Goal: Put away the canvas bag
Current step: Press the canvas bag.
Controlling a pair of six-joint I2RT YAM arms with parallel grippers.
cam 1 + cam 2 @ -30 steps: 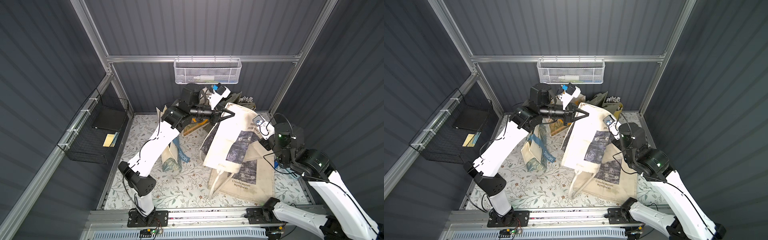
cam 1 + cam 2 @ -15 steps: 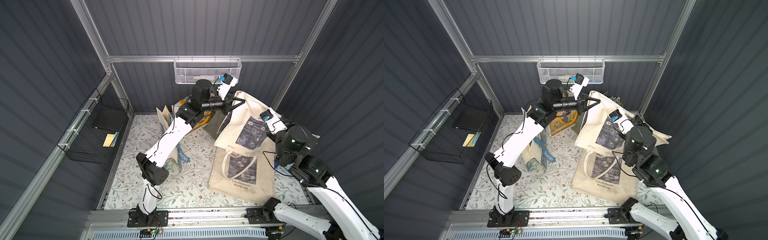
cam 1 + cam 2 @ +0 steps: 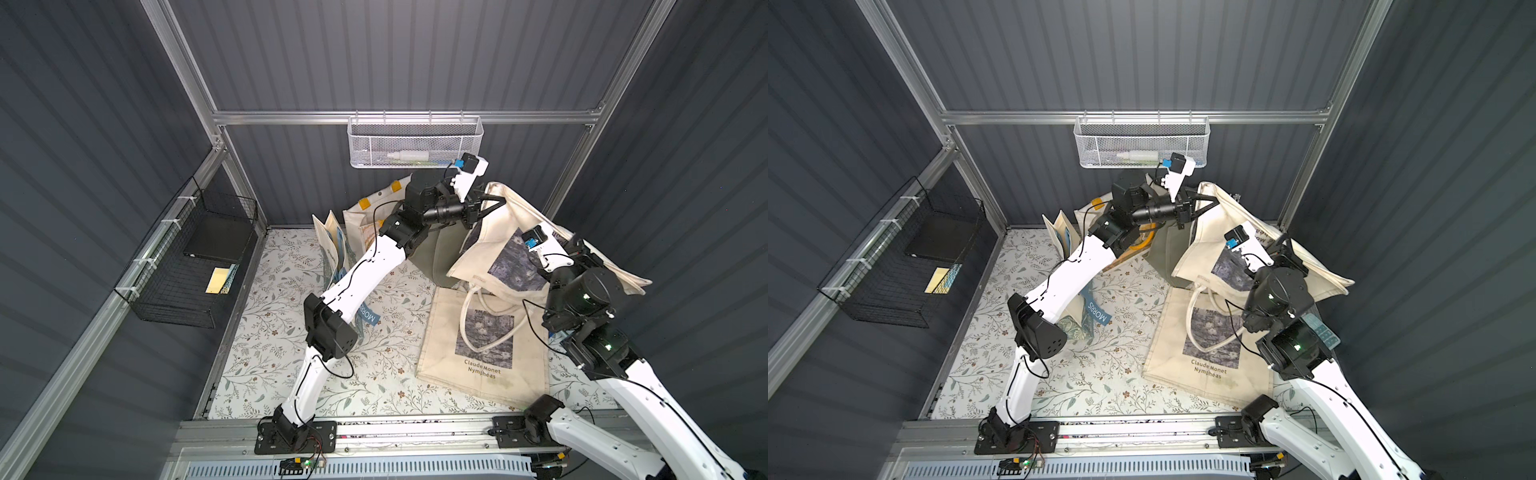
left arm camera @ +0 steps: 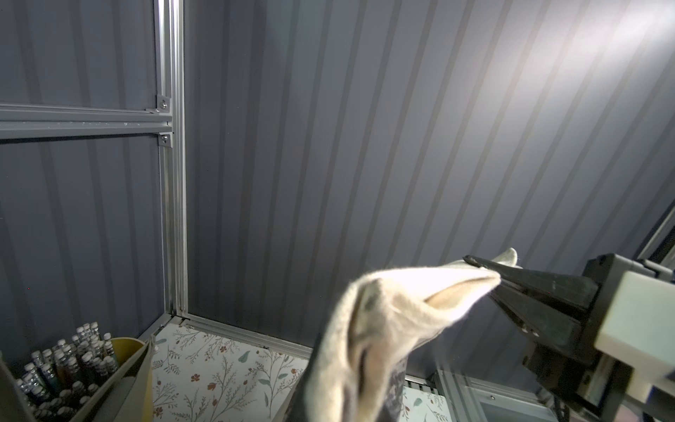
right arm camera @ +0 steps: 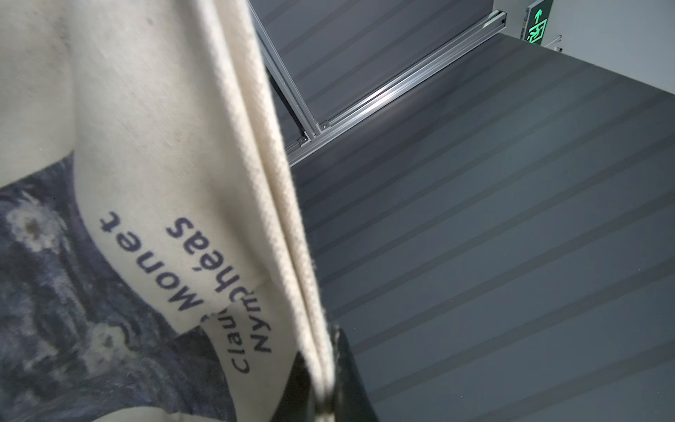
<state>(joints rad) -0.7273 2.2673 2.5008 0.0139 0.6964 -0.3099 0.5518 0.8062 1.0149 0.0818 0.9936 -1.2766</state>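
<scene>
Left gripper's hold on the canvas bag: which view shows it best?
Left wrist view: the left gripper pinches the canvas bag close up. Both top views show it small; the right wrist view misses it.

floor [image 3: 266,357] free left, lifted canvas bag [image 3: 498,245] blocking right

Left arm [image 3: 361,270], right arm [image 3: 586,295] aloft, jaws clamped.

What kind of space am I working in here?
Probably a mock storage closet or shed built as a test cell: dark ribbed walls on an aluminium frame, a wire basket hung on the back rail, and bags stood along the back of a floral floor.
</scene>
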